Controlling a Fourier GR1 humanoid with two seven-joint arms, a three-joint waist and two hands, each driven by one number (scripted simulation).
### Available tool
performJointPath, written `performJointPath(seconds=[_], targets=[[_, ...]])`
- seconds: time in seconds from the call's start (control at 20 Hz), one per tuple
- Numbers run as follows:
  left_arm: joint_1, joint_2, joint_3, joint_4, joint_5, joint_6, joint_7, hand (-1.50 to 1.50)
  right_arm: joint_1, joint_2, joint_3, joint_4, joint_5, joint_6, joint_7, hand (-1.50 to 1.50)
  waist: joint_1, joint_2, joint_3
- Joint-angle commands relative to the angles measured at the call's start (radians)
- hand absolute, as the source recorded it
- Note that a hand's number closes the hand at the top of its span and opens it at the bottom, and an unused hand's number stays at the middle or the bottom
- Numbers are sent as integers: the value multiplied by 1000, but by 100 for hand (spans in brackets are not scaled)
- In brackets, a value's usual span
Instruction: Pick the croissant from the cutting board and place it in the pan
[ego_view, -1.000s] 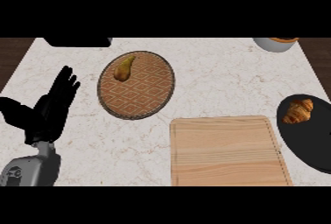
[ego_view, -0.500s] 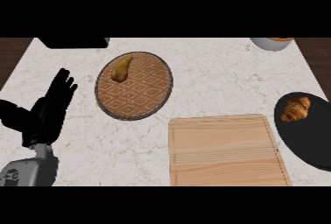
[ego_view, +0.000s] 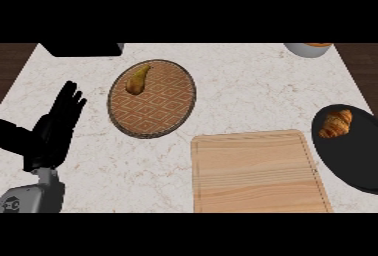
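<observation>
L hand (ego_view: 52, 132) fingers straight, held close together, pointing up, resting at counter's left side, touching nothing. R hand not in view. Croissant (ego_view: 337, 124) lies in black pan (ego_view: 354, 162) at right edge, upper part. Wooden cutting board (ego_view: 256, 172) just left of pan, bare. Woven plate (ego_view: 153, 98) w/ pear (ego_view: 138, 80) up-center.

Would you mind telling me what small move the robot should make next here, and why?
Probably none beyond staying at rest: the croissant already lies in the black pan, and the cutting board carries nothing. The left hand rests open at the view's left, and the right hand is out of view.
</observation>
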Motion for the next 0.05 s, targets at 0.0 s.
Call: performJointPath(seconds=[0.0], targets=[[-20, -18, -16, 15, -18, 19, 6, 0, 55, -14, -1, 5, -25, 212, -178, -150, -5, 1, 0]])
